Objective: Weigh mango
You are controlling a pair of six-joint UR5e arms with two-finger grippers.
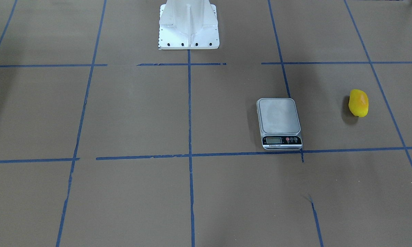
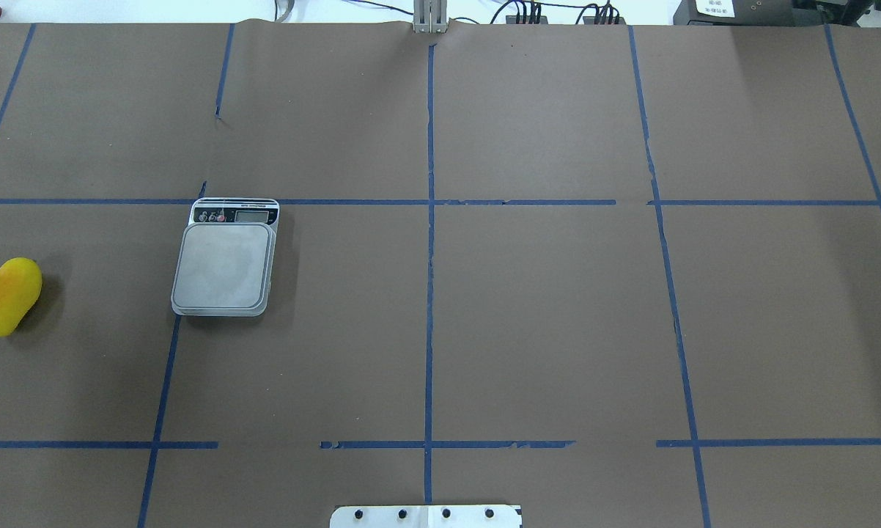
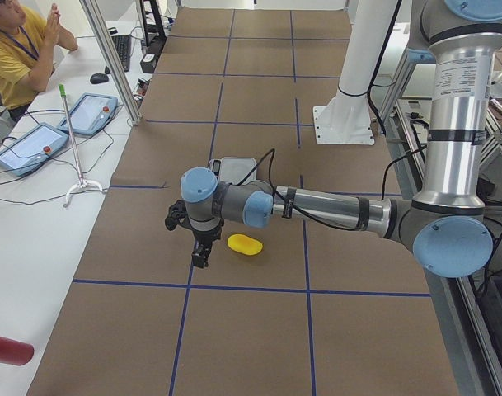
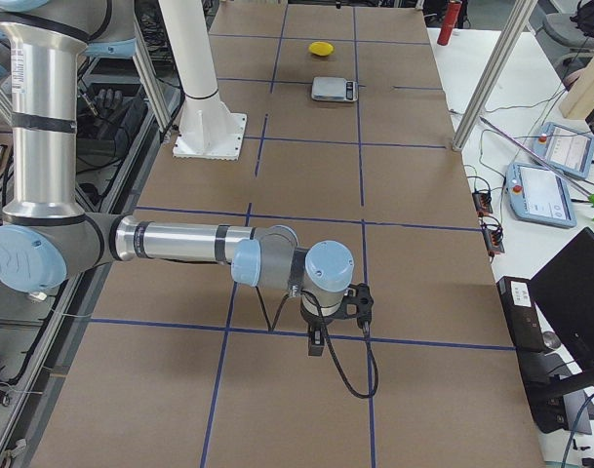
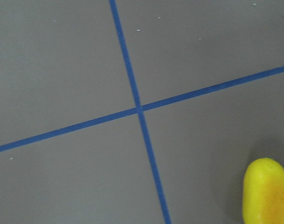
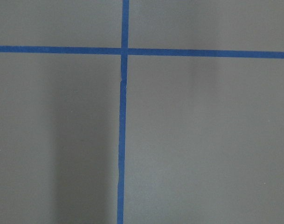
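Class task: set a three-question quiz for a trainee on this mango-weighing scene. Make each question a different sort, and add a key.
1. True or false: the small oblong yellow mango rests on the flat silver digital scale.
2. Which pincer hangs beside the mango? A: the left pincer; B: the right pincer.
3. Fill in: the scale's display end points ____ from the robot's white base.
Key: 1 false; 2 A; 3 away.
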